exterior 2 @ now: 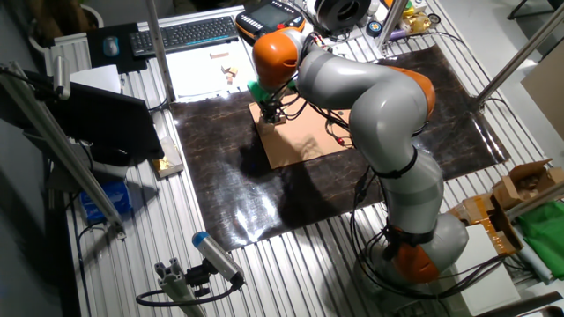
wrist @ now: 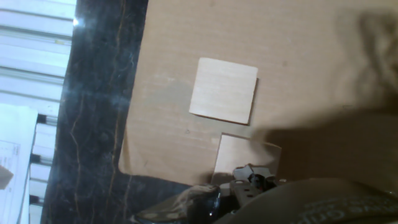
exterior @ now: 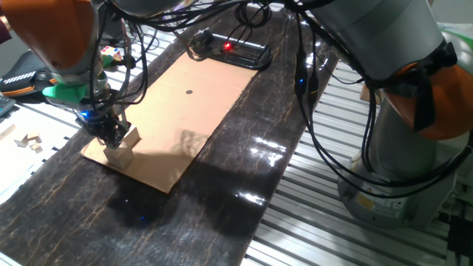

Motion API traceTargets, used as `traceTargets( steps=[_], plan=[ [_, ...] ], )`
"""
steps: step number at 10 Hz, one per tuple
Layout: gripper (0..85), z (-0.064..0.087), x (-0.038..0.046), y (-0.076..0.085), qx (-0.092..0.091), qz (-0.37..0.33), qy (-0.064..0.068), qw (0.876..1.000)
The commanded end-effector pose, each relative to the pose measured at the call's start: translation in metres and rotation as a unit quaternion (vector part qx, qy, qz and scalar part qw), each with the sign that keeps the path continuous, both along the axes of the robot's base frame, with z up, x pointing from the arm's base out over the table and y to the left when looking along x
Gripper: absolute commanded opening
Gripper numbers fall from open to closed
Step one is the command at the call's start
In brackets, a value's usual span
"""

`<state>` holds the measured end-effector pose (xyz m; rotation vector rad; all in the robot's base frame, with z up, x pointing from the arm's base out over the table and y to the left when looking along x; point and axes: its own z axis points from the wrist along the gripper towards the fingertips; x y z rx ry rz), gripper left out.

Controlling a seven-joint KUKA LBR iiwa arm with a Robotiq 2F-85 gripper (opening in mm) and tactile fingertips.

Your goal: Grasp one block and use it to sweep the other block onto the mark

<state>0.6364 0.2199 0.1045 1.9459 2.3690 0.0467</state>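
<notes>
Two pale wooden blocks sit near the front left corner of the tan cardboard [exterior: 185,111]. One block [wrist: 224,91] lies free; it is the right-hand block [exterior: 131,137] in one fixed view. The other block [wrist: 244,152] shows just past my fingertips, its near part hidden by the hand; in one fixed view this lower block [exterior: 118,157] sits directly under my gripper [exterior: 112,134]. My gripper [wrist: 249,179] is low over that block, and its jaws are too dark to read. The mark [exterior: 189,93], a tiny black dot, lies farther up the cardboard.
The cardboard rests on a dark mat [exterior: 244,170] over a slatted metal table. A black frame with a red light [exterior: 230,49] stands beyond the cardboard's far end. Cables hang over the mat, and the robot base [exterior: 403,148] stands at the right.
</notes>
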Motion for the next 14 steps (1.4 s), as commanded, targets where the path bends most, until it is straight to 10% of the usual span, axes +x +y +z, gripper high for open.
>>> traceTargets(
  steps=[1, 3, 7, 9, 14],
  plan=[
    [0.7, 0.0, -0.0001, 0.0, 0.0, -0.006, 0.005, 1.0],
    [3.7, 0.001, -0.0003, 0.001, 0.009, 0.0, 0.004, 1.0],
    [66.7, -0.002, 0.0028, 0.002, 0.007, -0.022, -0.004, 1.0],
    [81.3, -0.004, 0.0064, 0.003, 0.008, -0.033, -0.005, 0.999],
    [85.0, -0.01, 0.013, 0.002, -0.009, -0.058, -0.007, 0.998]
  ],
)
